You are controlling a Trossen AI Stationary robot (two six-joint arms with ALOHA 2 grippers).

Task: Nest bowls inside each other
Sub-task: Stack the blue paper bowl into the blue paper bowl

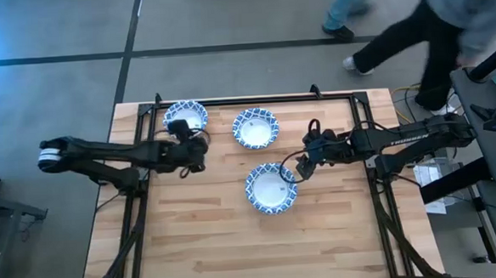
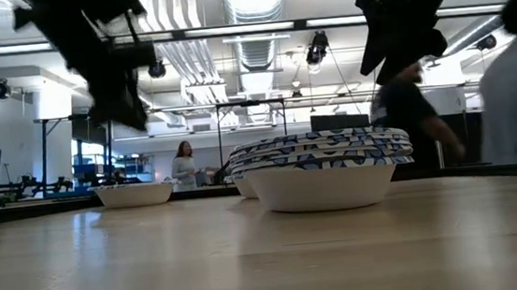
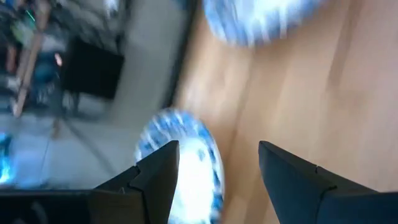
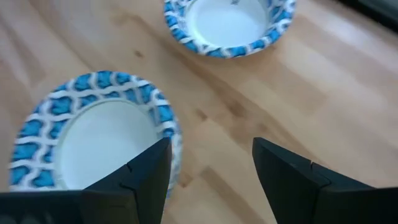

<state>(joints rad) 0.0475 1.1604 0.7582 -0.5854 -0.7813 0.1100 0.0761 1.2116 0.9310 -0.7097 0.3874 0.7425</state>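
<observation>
Showing white insides, blue scalloped rims, bowls (image 1: 272,187) stacked centrally

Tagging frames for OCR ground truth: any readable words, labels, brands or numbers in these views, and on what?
None can be read.
Right arm: pale lettering runs along its upper link in the high view, too small and blurred to read.
Bowls: a blue-and-white pattern on the rims, and a small mark inside at least one, too small to read.
Left arm: no marking visible.
Room behind the table in the low view: no legible signs.
</observation>
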